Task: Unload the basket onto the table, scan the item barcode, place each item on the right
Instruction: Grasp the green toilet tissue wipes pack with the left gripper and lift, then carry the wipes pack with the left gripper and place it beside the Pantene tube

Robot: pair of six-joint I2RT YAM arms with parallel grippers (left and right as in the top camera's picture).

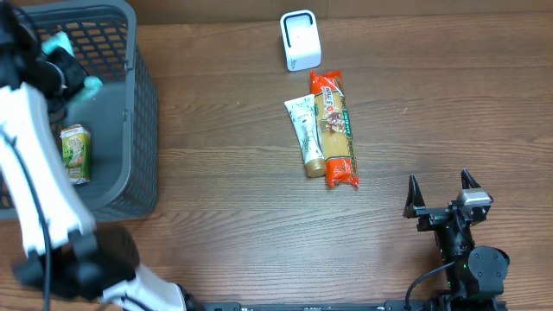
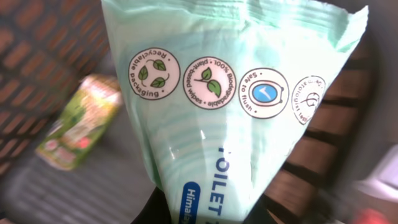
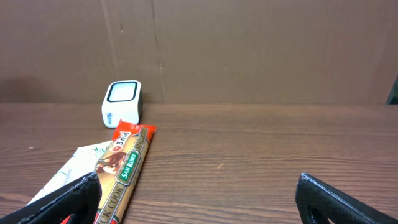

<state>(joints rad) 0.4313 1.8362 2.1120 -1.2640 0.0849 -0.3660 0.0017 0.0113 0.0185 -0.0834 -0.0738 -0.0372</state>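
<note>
Your L gripper (image 1: 69,71) is clamped on the mint wipes pack (image 2: 236,124), held over the basket (image 1: 143,104) at far left, pack's long axis running straight out from the jaws; no barcode visible on the face twd the wrist cam. The scanner (image 1: 300,40) sits well off to the right at the back, so it's a rightward carry for the L arm. R gripper (image 1: 439,183) is parted and empty at front right, far from the pack
</note>
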